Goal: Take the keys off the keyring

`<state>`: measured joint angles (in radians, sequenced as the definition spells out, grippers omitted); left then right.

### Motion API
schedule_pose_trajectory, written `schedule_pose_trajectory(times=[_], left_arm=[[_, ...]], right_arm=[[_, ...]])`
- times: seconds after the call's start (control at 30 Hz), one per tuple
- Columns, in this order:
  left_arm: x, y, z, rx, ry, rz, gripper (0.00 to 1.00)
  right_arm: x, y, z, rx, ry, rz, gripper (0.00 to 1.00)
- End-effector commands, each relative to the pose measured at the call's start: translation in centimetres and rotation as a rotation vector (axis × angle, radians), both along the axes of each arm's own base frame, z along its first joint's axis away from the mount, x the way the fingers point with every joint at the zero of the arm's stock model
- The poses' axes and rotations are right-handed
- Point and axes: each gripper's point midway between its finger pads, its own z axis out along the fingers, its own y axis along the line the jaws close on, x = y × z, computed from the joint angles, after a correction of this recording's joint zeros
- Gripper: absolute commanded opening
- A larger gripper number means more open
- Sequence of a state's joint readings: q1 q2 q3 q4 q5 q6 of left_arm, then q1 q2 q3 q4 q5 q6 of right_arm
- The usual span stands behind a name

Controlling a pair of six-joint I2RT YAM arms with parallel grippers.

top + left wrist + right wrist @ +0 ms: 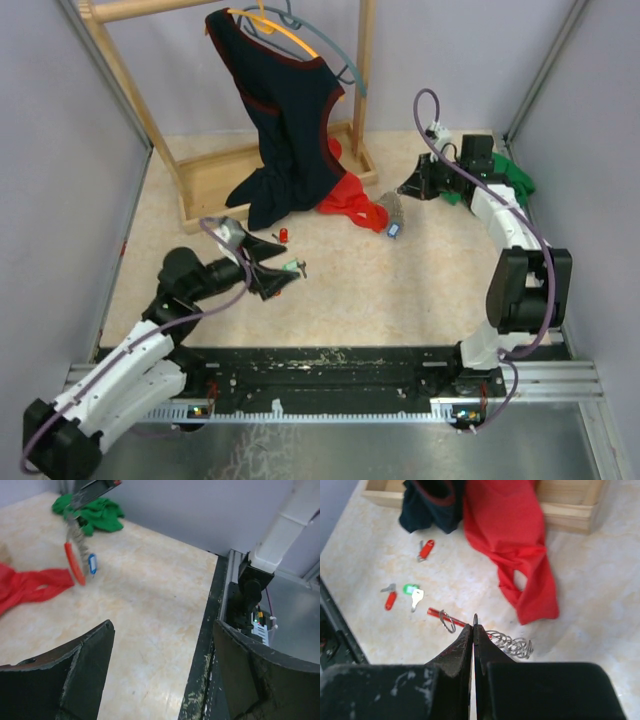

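Observation:
My right gripper (408, 189) (474, 627) is shut on the keyring, pinching a thin metal ring at its tips and holding it off the table. In the left wrist view the keyring hangs as a red loop (75, 564) under a silvery coiled chain (77, 532), with a blue key (92, 563) beside it. In the right wrist view the red strip (454, 619) and the coil (514, 645) show past the tips. Two red keys (426, 549) (390, 599) and a green key (411, 590) lie loose on the table. My left gripper (280, 277) (162, 630) is open and empty high above the table.
A red cloth (350, 205) lies by a wooden rack base (215, 180), with a dark garment (285, 110) hanging from the rack. A green cloth (515, 178) lies at the back right behind my right arm. The black table edge (210, 645) runs close to my left gripper.

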<state>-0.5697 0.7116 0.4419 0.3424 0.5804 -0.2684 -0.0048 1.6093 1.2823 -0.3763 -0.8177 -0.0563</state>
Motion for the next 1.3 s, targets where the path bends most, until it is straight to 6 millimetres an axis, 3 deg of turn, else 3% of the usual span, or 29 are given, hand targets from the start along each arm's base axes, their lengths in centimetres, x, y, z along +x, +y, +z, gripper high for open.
schedule_pose_trajectory(times=[0.0, 0.17, 0.4, 0.63, 0.83, 1.03, 1.27], left_arm=[[-1.0, -4.3, -0.6, 0.049, -0.229, 0.052, 0.85], [-0.8, -7.8, -3.7, 0.175, -0.479, 0.027, 0.87], [0.7, -10.4, -2.3, 0.038, -0.487, 0.061, 0.90], [1.3, -12.4, -2.4, -0.126, -0.347, 0.135, 0.93], [3.4, -13.7, -4.2, -0.023, -0.337, 0.244, 0.94], [6.4, -13.1, -5.6, 0.046, -0.379, 0.399, 0.89], [7.2, -13.0, -6.5, 0.085, -0.412, 0.371, 0.75]], right_arm=[[-3.6, 1.6, 4.1, 0.065, -0.096, 0.117, 0.00], [-7.8, 3.2, 4.7, 0.059, -0.163, 0.237, 0.00], [-11.2, 4.7, 6.0, 0.153, -0.227, 0.305, 0.00], [-11.9, 5.8, 6.0, 0.196, -0.225, 0.330, 0.00], [-12.5, 6.9, 6.0, 0.201, -0.223, 0.362, 0.00], [-12.8, 7.1, 6.1, 0.203, -0.225, 0.374, 0.00], [-13.0, 7.2, 6.1, 0.206, -0.225, 0.384, 0.00]])
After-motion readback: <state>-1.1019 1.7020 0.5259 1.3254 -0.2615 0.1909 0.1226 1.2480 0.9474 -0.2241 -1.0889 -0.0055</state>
